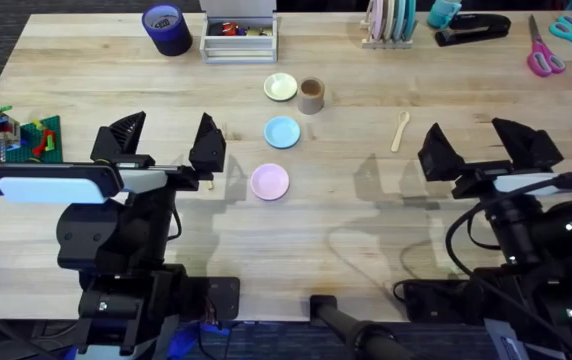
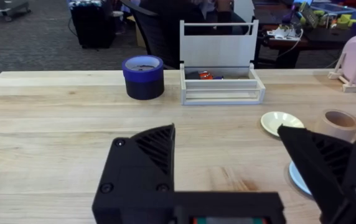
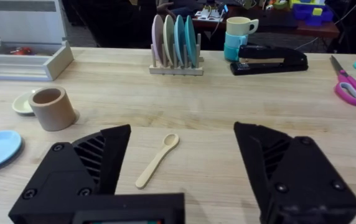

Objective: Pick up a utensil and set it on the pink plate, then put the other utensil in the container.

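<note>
Overhead: left gripper (image 1: 164, 150) hovers with jaws spread wide. A pale sliver pokes out just under its inner finger, likely the fork (image 1: 209, 181); mostly hidden, so its long axis is hard to read. Pink plate (image 1: 269, 182) lies just beyond that same finger, toward the table middle, near but not touching. Right gripper (image 1: 481, 152) is also spread wide. Spoon (image 1: 400, 131) lies ahead of its inner finger and a bit to the inside, bowl end pointing away from the arm bases. Container (image 1: 311, 96) sits farther on past the spoon, beside the yellow plate (image 1: 280, 87); blue plate (image 1: 282, 131) sits between yellow and pink. Left arm is nearer the fork and pink plate; right arm is nearer the spoon.

Left wrist: wide gap between the black fingers (image 2: 144, 162), bare wood in it; can't make out the fork here. Container (image 2: 340, 124) shows beyond the other finger.

Right wrist: right gripper (image 3: 184, 171) open, spoon (image 3: 157, 160) in the gap ahead, closer to one finger, its long axis slanted across the gap, bowl away. Container (image 3: 51, 107) stands upright beyond that finger. Judgement: left arm needs a long descent onto the fork.
</note>
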Controlling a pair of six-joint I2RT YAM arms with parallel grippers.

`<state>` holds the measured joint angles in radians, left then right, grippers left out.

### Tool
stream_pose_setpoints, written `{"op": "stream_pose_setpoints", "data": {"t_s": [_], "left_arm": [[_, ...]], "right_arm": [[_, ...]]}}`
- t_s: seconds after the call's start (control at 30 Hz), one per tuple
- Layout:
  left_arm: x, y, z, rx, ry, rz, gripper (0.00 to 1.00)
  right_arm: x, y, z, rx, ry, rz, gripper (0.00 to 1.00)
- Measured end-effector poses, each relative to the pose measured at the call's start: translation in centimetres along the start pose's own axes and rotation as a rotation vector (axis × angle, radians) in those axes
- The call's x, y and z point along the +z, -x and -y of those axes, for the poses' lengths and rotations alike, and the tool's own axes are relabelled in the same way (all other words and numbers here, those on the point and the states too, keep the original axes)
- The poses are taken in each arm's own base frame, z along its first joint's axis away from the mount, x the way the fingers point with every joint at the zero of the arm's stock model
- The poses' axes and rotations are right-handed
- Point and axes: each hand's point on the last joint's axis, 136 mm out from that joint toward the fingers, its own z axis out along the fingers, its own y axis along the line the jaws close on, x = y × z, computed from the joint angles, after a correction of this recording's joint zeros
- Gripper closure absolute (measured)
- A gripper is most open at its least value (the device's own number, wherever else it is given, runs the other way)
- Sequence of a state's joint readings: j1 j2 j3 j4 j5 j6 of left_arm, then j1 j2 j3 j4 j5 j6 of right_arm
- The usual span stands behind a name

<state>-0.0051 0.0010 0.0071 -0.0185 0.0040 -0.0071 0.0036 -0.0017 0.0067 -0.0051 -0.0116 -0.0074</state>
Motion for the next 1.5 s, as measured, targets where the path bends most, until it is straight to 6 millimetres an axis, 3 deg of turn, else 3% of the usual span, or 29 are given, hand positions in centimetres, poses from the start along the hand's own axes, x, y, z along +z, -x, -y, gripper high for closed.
{"op": "stream_pose_setpoints", "data": {"t_s": [0.57, 0.7, 0.83, 0.97, 1.13, 1.37, 1.5], "left_arm": [[0.0, 0.0, 0.0, 0.001, 0.000, -0.001, 0.010], [-0.1, -1.0, 0.0, 0.004, 0.000, -0.058, 0.010], [-0.4, 0.5, -0.1, 0.007, 0.006, -0.137, 0.009], [0.2, 3.2, -0.3, 0.009, 0.021, -0.265, 0.009], [2.0, 4.4, -0.4, -0.006, 0.028, -0.453, 0.010], [2.9, 5.5, 0.0, -0.099, 0.034, -0.592, 0.010], [2.3, 4.8, 0.1, -0.157, 0.058, -0.699, 0.010]], "right_arm": [[0.0, 0.0, -0.1, 0.000, 0.003, -0.001, 0.006], [-0.2, -0.2, -0.1, 0.001, 0.003, -0.030, 0.006], [-0.8, -0.7, 0.0, 0.006, -0.004, -0.138, 0.006], [-1.1, 2.3, 0.3, 0.007, -0.019, -0.196, 0.005], [-0.7, 6.2, 0.5, 0.009, -0.024, -0.282, 0.005], [-0.4, 6.5, 0.5, 0.029, -0.026, -0.518, 0.005], [-0.2, 6.4, 0.5, 0.035, -0.026, -0.605, 0.005]]}}
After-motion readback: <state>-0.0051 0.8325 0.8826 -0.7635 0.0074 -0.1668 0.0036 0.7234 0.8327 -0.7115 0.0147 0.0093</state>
